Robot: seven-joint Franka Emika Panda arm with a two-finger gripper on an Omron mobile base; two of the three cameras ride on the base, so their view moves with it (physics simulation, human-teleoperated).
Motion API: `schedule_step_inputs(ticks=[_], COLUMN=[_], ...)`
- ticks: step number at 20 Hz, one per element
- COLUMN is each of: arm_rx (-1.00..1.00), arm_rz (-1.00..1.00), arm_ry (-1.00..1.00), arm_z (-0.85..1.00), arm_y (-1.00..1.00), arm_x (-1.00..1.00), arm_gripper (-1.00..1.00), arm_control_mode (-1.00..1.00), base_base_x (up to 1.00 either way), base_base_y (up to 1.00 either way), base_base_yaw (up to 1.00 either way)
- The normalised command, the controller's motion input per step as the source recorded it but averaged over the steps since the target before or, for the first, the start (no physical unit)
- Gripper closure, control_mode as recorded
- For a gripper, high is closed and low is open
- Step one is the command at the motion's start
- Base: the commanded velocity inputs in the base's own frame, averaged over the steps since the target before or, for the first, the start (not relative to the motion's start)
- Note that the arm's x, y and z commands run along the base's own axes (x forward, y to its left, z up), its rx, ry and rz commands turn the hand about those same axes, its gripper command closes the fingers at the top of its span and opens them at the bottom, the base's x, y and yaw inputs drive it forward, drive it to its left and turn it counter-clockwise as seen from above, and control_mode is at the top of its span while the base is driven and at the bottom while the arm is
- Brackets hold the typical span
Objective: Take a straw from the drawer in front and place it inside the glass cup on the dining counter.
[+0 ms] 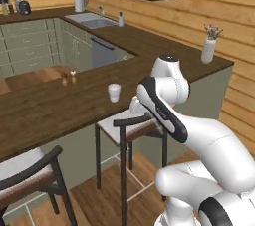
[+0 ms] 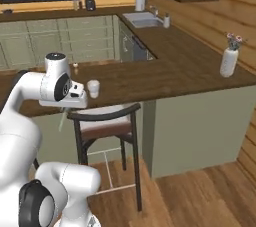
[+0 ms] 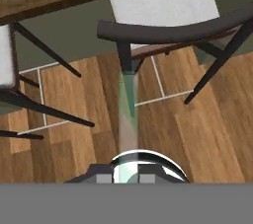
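Arm [image 1: 199, 140] was glossy white, built of fat rounded segments. Dark grey-black bands marked joints; long black stripe ran along one link in left base view. Black ring with grey inner edge sat at lowest joint near base [image 2: 35, 203]. Top joint cap was dark round face set in white housing. Round black socket with small pale mark showed on side of white wrist housing [image 2: 62, 88] in right base view. No cables, screws or lettering could be made out.

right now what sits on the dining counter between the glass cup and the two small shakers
Nothing: in the left base view the dining counter is bare wood between the glass cup and shakers.
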Motion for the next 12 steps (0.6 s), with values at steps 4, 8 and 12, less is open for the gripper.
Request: schedule_step_inputs(ticks=[4,8,12], arm_rx=[0.0,0.0,0.0], arm_rz=[0.0,0.0,0.0], arm_ry=[0.0,0.0,0.0], arm_z=[0.0,0.0,0.0], arm_y=[0.0,0.0,0.0], arm_x=[0.0,0.0,0.0], arm_gripper=[1.0,1.0,1.0], arm_control_mode=[1.0,1.0,1.0], base_base_x=[0.38,0.37,0.61], base_base_y=[-0.84,-0.83,-0.77], base_base_yaw=[0.55,0.55,0.49])
